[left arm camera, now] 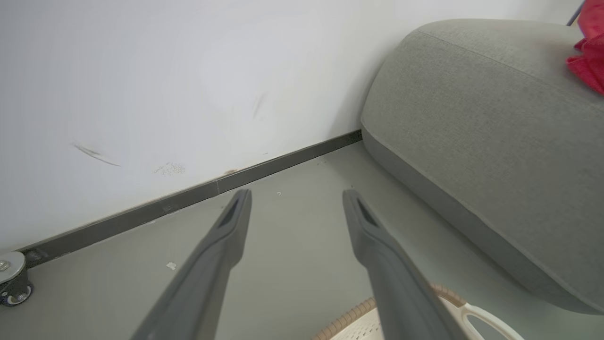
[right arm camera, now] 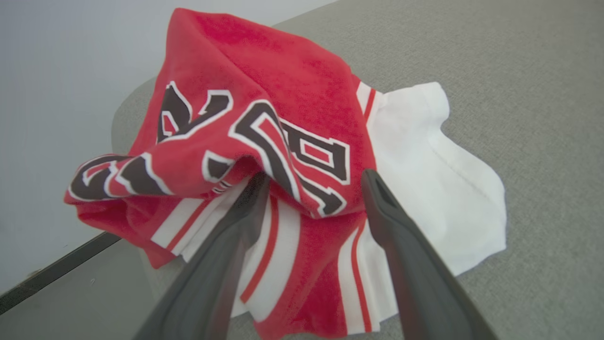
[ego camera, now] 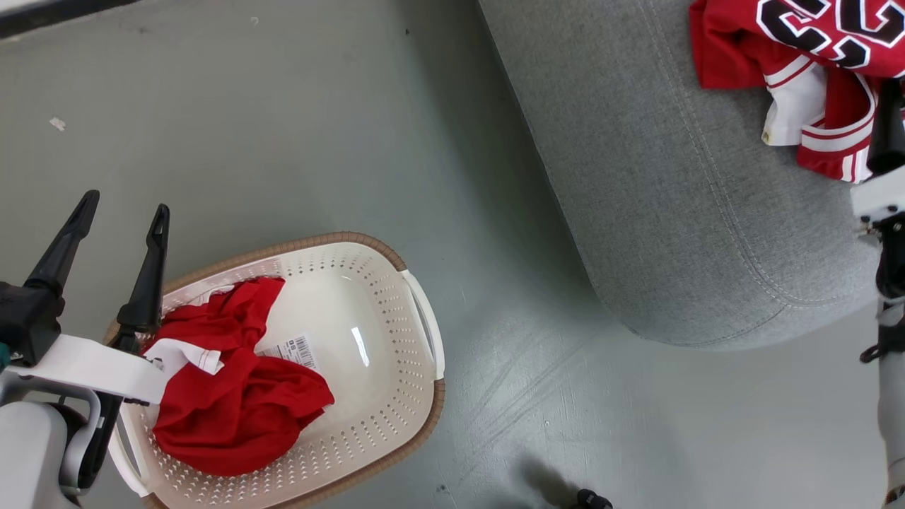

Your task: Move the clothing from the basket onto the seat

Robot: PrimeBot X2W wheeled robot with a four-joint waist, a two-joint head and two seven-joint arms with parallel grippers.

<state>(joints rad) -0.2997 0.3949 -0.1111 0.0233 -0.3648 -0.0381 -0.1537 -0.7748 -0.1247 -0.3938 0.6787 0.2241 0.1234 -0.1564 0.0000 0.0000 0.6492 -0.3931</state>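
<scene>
One of the two garments, the jersey [ego camera: 813, 63] with the black number, already lies crumpled on the grey seat [ego camera: 672, 212], so I judge the task to be about half done. The right gripper [right arm camera: 316, 175] is directly at this jersey with its jaws open. One finger reaches the edge of a red fold, and I cannot tell for sure whether it touches the cloth or only goes under it, but nothing is pinched between the two. This fits a garment that has been put down and let go. The second red garment [ego camera: 233, 396] is bunched in the left part of the basket [ego camera: 424, 417], which stands on the floor [ego camera: 318, 127] apart from the seat. Beside the cloth a barcode label [ego camera: 290, 350] shows on the bare bottom. The left gripper [ego camera: 127, 203] hangs over the basket's left rim, jaws open and empty, pointing toward the wall [left arm camera: 141, 71] and the dark skirting board [left arm camera: 188, 200], so it probably waits for its turn to go down. The cloth lies loose and heaped, and only the basket wall and its side handle [ego camera: 424, 318] are close enough to catch a finger. A small castor [left arm camera: 12, 278] stands by the skirting board, and a small dark thing [ego camera: 592, 500] lies at the lower edge of the head view, both away from the path to the seat.
</scene>
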